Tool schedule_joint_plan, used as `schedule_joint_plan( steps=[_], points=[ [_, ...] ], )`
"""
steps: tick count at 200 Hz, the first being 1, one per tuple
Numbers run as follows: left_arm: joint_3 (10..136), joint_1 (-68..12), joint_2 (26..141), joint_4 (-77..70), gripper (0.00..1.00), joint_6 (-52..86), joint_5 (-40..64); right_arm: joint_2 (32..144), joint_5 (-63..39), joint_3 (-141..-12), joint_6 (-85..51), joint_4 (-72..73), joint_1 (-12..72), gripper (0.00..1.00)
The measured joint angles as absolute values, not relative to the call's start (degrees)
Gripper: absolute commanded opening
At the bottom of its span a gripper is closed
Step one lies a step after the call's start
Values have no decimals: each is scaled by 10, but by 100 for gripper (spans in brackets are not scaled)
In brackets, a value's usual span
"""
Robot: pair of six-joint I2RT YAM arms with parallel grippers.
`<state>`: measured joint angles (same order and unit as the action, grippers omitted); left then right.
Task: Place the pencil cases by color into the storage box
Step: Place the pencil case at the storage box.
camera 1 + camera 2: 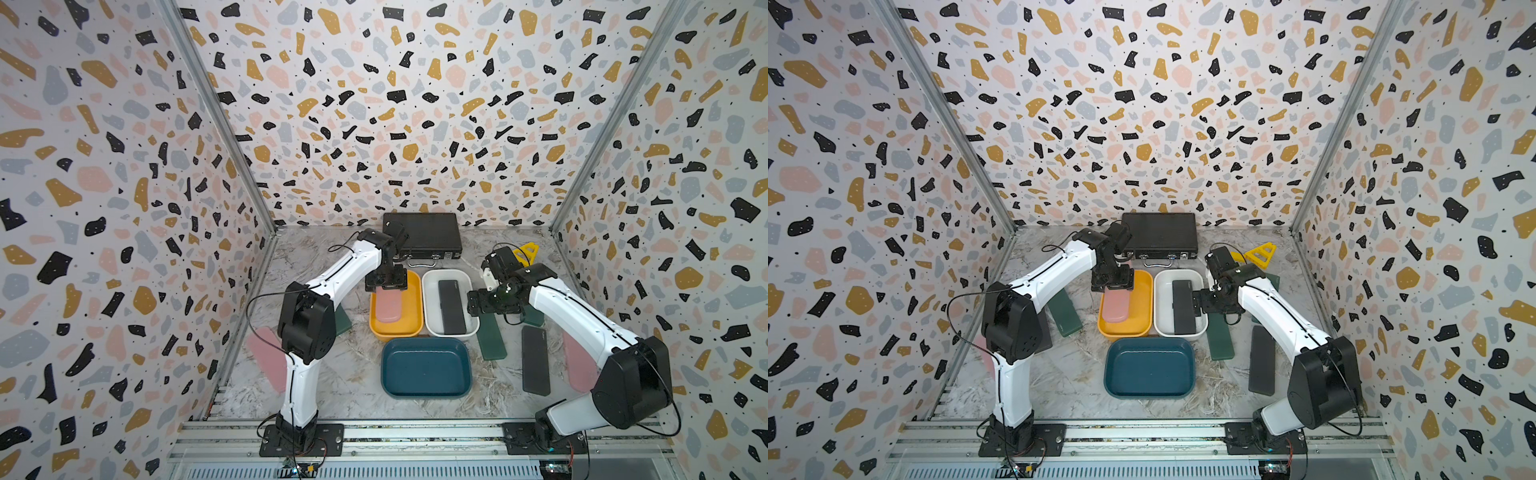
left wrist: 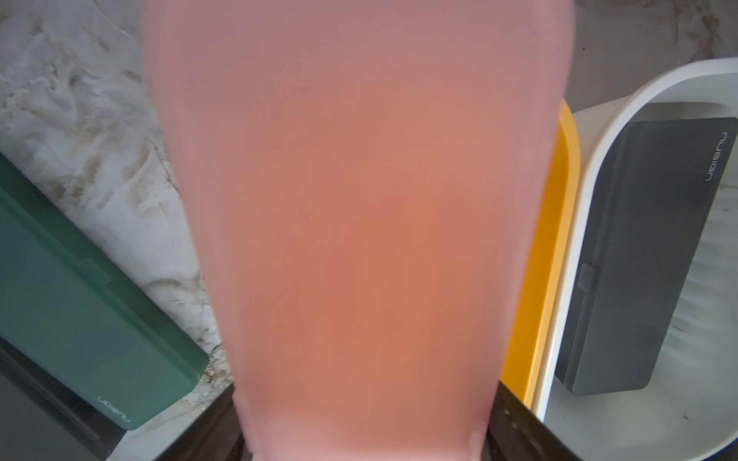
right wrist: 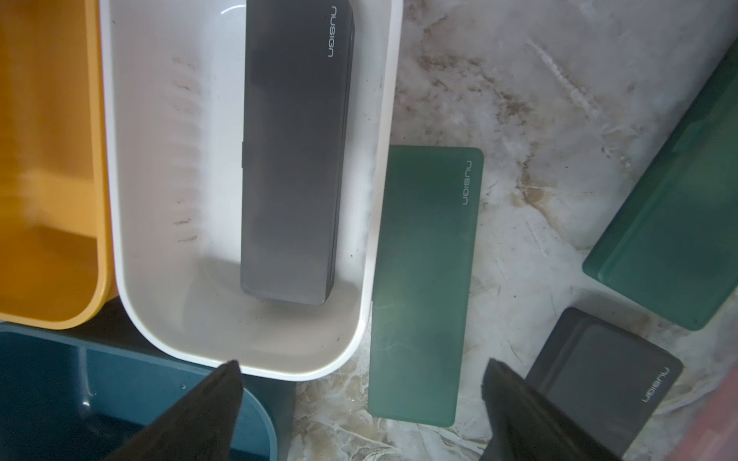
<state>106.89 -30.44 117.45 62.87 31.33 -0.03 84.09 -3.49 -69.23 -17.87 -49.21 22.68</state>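
1. Dark blue oblong plastic tub (image 1: 424, 368), lower centre in both top views: empty, and judged the bin for the green cases.
2. Loose flat cases on the marbled tabletop:
   - Lower right: black slim case (image 1: 536, 359) and pale pink slim case (image 1: 577, 365).
   - Lower left: second pink case (image 1: 266, 361).
   - Just beside the white tub: dark green slim case (image 1: 491, 338).
   - Left of the yellow tub: second green case (image 1: 1065, 313).
3. White oblong plastic tub (image 1: 430, 307), centre right: one sorted black case (image 1: 452, 307) lies flat inside.
4. Right gripper (image 3: 361, 363): jaws spread wide and holding nothing, hovering over the white tub's rim and the green case beside it.
5. Yellow oblong plastic tub (image 1: 411, 299), centre: the bin being filled.
6. Left gripper (image 1: 385, 284): jaws partly closed on the far end of the held pink pencil case (image 1: 388, 307), which slopes down into the yellow tub's left half. Whether its near end touches the floor cannot be told.
7. Handling note, as a judgement:
   - Lower the case until its near end rests on the floor.
   - Lay it along the tub's length, clear of the left wall.
   - Open the jaws only once it is supported, then lift straight up.
8. Black ribbed briefcase (image 1: 422, 235), upper centre, and small yellow plastic piece (image 1: 525, 251), back right: not for sorting.
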Motion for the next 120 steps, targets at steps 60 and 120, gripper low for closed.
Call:
schedule_joint_plan(
  steps=[60,120],
  points=[
    [1069,-309,1201,620,76,323,0,838,-41,-686,-168,-493,218,99],
    [1065,-309,1226,608,76,324,-1,838,-46,-686,-160,-493,215,99]
  ],
)
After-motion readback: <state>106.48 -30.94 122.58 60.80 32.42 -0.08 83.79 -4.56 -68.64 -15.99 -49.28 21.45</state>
